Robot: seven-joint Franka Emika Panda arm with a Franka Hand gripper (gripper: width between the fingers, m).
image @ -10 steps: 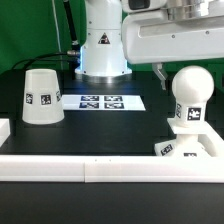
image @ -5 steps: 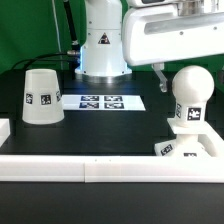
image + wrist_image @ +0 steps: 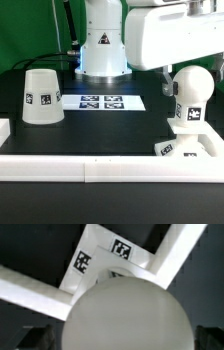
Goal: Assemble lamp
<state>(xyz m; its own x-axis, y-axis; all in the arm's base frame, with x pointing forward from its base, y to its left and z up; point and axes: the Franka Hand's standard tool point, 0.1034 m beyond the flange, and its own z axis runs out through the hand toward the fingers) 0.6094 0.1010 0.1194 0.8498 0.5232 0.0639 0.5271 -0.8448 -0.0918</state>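
Turned in place above the matte white ball-shaped bulb (image 3: 191,92) since half a second earlier, with one dark finger (image 3: 171,82) of the two-finger gripper (image 3: 112,340) just beside the ball on the exterior view's left. Showed both fingers spread apart in the wrist view, ball between them; could not tell any contact. Found the bulb upright on the low blocky white tagged base (image 3: 195,150) at the exterior view's right. Left the white truncated-cone shade (image 3: 41,96) standing well apart, left of the marker board (image 3: 100,101) on the exterior view.

No words or numbers are legible; only square tags on shade (image 3: 42,95), bulb (image 3: 190,90), base (image 3: 186,146) and marker board (image 3: 100,101).
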